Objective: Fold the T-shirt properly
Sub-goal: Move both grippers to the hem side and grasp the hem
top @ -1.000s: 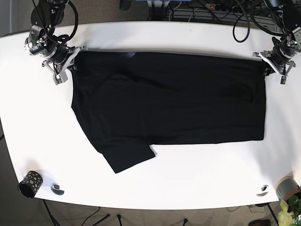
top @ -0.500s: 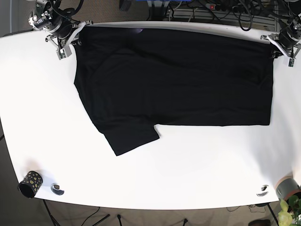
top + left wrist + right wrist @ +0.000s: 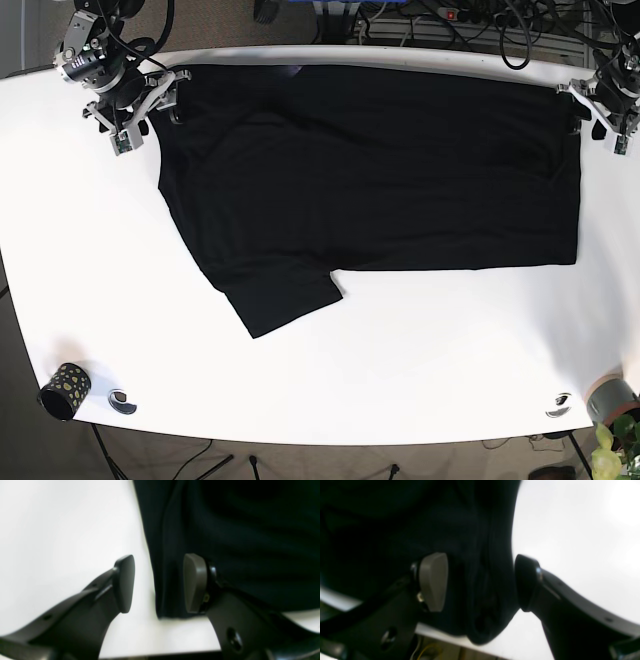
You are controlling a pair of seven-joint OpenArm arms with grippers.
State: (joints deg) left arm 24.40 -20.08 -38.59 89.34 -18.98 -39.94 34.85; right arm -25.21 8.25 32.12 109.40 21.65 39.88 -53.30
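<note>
- The black T-shirt [image 3: 370, 190] is spread flat across the far half of the white table [image 3: 400, 370], one sleeve pointing to 7 o'clock.
- The left gripper [image 3: 157, 585] is part open at the 2 o'clock corner; the cloth edge lies between the jaws, unclamped.
- The right gripper [image 3: 480, 582] is likewise parted at 10 o'clock, holding nothing.
- Risk: a closure may catch a single layer only, skewing the fold.
- Cables [image 3: 480, 20] are seen behind the far edge; a dotted cup [image 3: 64, 390] stands at 8 o'clock.

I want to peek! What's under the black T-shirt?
The T-shirt lies flat on the white table, which shows all around it. Anything else beneath is covered by the cloth, so I cannot tell.
</note>
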